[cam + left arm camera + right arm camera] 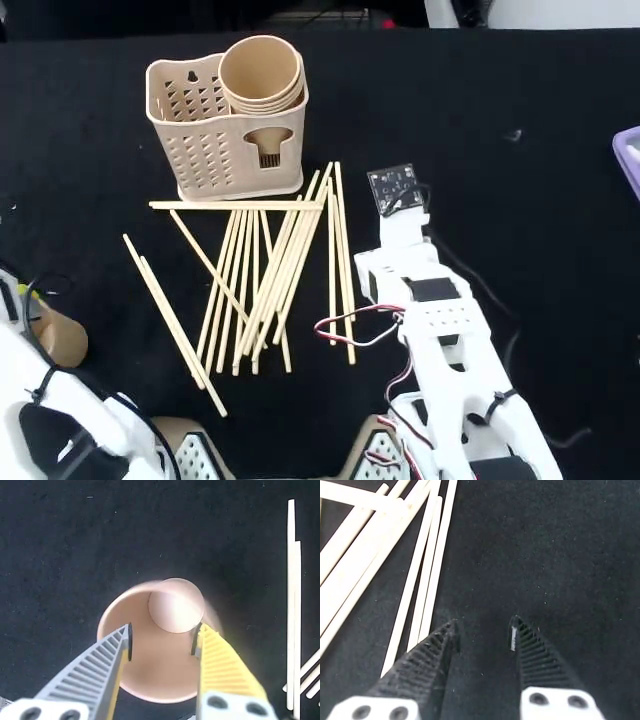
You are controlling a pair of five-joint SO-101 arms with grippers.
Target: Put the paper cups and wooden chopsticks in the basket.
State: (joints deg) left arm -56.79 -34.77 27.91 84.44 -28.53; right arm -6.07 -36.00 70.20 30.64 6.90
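Step in hand, cup pickup: my left gripper point(162, 640) hangs jaws apart over 1 paper cup point(175, 605) standing on the table point(520, 200) well left of the chopsticks point(265, 290), my right gripper point(484, 625) gapes beside them; next, I judge: lower, clamp, carry to the basket point(200, 150).

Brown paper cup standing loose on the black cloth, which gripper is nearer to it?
Left. The left gripper hangs directly over the brown paper cup; the right gripper is over bare black cloth beyond the wooden chopsticks.
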